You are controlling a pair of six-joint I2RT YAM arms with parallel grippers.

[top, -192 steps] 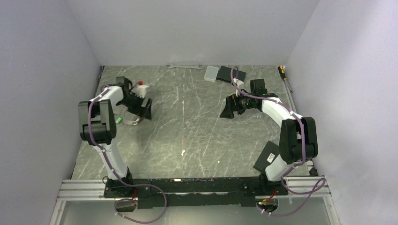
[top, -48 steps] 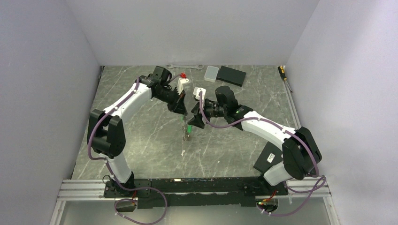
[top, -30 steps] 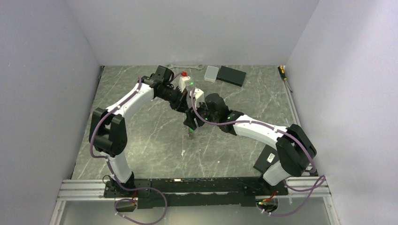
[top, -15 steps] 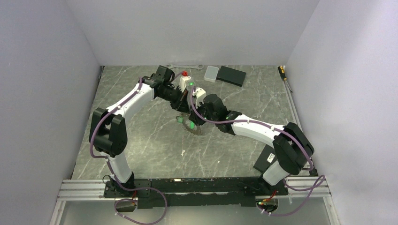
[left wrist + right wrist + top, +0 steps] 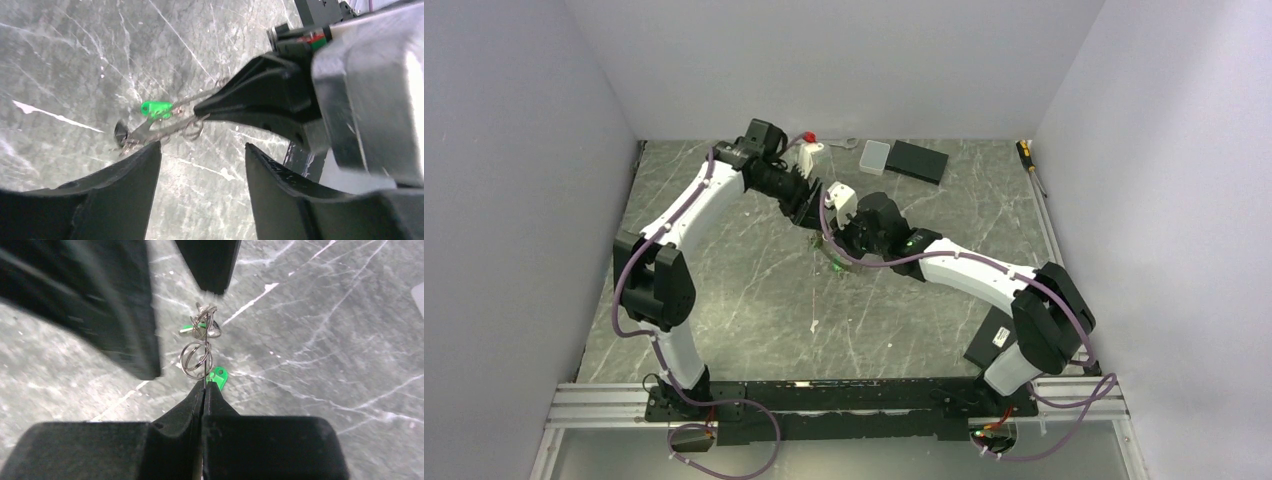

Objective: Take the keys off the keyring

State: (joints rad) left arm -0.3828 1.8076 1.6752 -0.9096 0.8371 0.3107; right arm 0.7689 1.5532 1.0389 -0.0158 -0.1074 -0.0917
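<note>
The keyring [image 5: 196,357] is a tangle of thin grey metal loops hanging just above the marble table [image 5: 754,300]. My right gripper [image 5: 204,384] is shut on a thin wire of it. One green-headed key [image 5: 218,376] hangs beside the fingertips and a second green head [image 5: 192,328] shows further out. In the left wrist view a green key [image 5: 156,107] and a black-headed key [image 5: 120,134] dangle from the bunch, pinched at the right gripper's tip [image 5: 200,106]. My left gripper [image 5: 203,146] stands open just behind the bunch, with nothing between its fingers. From above, the two grippers [image 5: 809,212] [image 5: 837,250] nearly meet.
Along the back edge lie a silver wrench [image 5: 842,142], a white box [image 5: 875,157] and a black box [image 5: 917,161]. A screwdriver [image 5: 1024,152] lies at the back right. A black block [image 5: 992,335] sits by the right arm's base.
My right gripper has shut on the keyring. My left gripper has moved in toward the middle, let go and opened. The bunch has shifted slightly.
</note>
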